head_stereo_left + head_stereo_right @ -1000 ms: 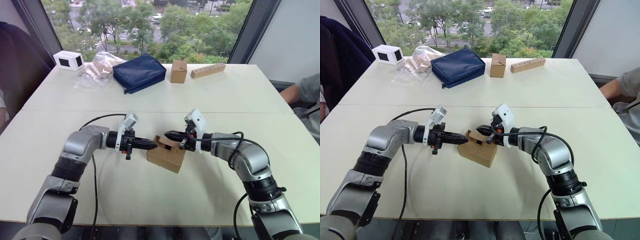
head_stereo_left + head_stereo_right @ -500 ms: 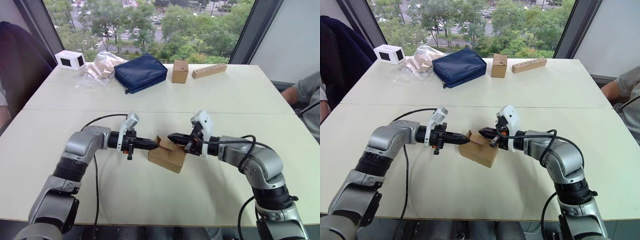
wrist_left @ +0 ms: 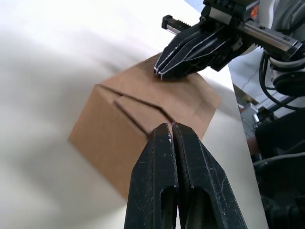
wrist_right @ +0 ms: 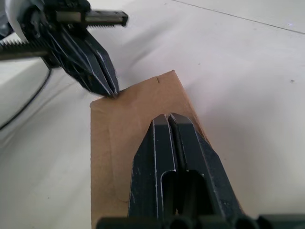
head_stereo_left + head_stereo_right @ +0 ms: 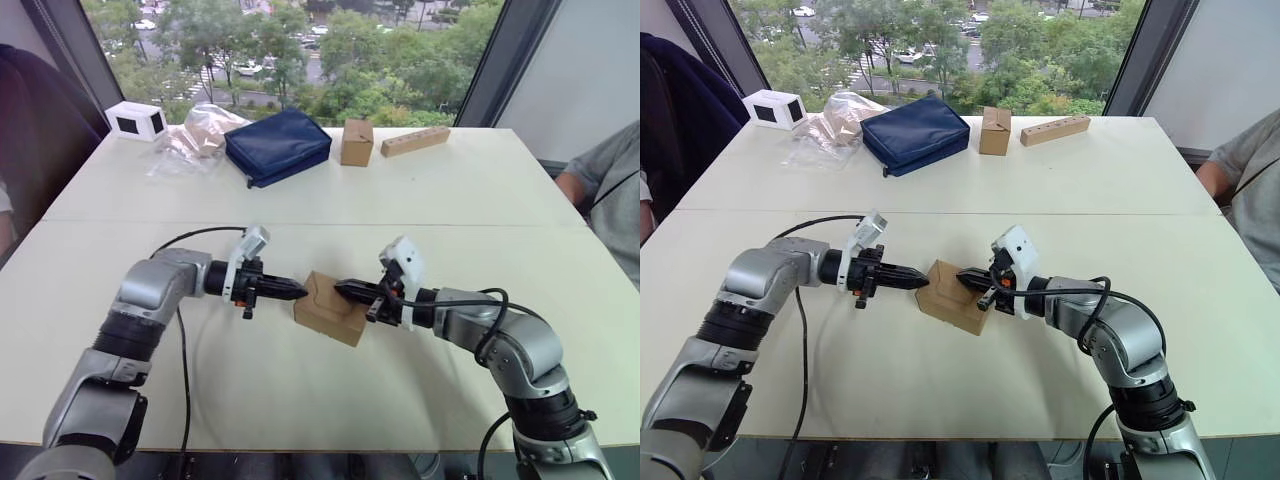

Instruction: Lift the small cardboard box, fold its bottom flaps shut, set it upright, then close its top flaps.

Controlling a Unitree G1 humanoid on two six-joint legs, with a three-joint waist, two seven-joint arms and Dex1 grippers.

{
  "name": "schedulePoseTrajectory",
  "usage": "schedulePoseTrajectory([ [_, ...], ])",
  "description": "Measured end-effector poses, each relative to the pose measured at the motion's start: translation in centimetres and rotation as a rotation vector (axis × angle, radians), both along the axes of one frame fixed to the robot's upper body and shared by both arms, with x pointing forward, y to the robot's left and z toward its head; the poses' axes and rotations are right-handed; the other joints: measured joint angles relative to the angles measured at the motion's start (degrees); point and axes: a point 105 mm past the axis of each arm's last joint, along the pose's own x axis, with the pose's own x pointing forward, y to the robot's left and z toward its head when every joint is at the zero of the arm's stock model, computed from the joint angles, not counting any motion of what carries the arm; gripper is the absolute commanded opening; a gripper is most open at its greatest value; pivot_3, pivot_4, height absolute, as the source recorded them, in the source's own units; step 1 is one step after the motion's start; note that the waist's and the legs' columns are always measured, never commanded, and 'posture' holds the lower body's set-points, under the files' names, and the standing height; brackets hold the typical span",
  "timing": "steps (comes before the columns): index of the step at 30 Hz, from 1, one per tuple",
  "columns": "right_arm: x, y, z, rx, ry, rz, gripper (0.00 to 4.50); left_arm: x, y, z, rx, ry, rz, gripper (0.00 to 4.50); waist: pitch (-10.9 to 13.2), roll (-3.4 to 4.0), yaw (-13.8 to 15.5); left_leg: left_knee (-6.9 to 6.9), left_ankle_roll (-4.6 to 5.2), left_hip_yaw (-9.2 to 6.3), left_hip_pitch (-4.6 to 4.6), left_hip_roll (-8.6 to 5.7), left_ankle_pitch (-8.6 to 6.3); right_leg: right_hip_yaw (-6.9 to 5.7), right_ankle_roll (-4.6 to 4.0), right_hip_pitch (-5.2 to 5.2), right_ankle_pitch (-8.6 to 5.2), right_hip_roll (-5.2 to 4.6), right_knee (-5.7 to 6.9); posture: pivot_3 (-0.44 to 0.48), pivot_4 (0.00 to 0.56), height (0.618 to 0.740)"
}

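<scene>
While the small cardboard box (image 5: pixel 330 308) sits tilted near the front middle of the surface (image 5: pixel 420 190), both arms press on its flaps from either side; the left gripper (image 5: pixel 292 291) and right gripper (image 5: pixel 345 291) have jaws clenched, grasping nothing; flap-folding seems underway; next, I'd judge, comes steady pressing without tipping the box.

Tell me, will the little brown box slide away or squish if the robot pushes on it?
The small cardboard box looks light, so on the smooth table it would probably slide or tip from a one-sided push. Here the shut left gripper and right gripper touch it from opposite sides, which likely steadies it. Its flaps are hinged cardboard, so they may bend inward.
</scene>
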Motion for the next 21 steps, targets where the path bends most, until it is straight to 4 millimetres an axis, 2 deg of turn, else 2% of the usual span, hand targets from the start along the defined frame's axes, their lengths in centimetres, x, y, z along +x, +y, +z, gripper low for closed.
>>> schedulePoseTrajectory([
  [6,-0.6,0.2,0.2,-0.018,-0.007,0.018,0.00,1.7,-4.0,2.2,-0.095,-0.045,-0.050,0.07,0.01,-0.02,-0.16,0.00,0.04,0.02,-0.04,-0.22,-0.02,0.00,0.02,0.02,0.01,-0.14,-0.07,0.000,0.150,0.740],
  [8,-1.0,0.5,0.3,-0.023,-0.005,0.035,0.00,2.2,-5.4,1.7,-0.088,-0.059,-0.064,0.07,0.01,-0.02,-0.20,0.00,0.05,0.02,-0.04,-0.23,-0.02,-0.01,0.03,0.01,0.00,-0.13,-0.07,0.000,0.150,0.740],
  [11,-1.5,0.8,0.5,-0.032,-0.003,0.047,0.00,2.5,-6.6,0.0,-0.050,-0.046,-0.081,0.07,0.02,-0.03,-0.40,-0.02,0.04,0.02,-0.04,-0.19,-0.02,-0.01,0.04,-0.03,0.00,-0.07,-0.06,0.000,0.150,0.740],
  [13,-1.7,0.9,0.6,-0.036,0.001,0.051,0.00,2.5,-6.9,-0.8,-0.038,-0.035,-0.093,0.07,0.03,-0.04,-0.38,-0.03,0.04,0.02,-0.04,-0.14,-0.02,-0.01,0.04,-0.05,0.00,-0.03,-0.06,0.000,0.150,0.740],
  [21,-3.0,1.5,0.4,-0.042,0.030,0.066,0.00,2.6,-7.0,-0.7,-0.024,-0.056,-0.123,0.07,0.03,-0.04,-0.20,-0.04,0.05,0.01,-0.04,-0.15,-0.02,0.00,0.04,-0.03,0.00,-0.08,-0.07,0.000,0.150,0.740],
])
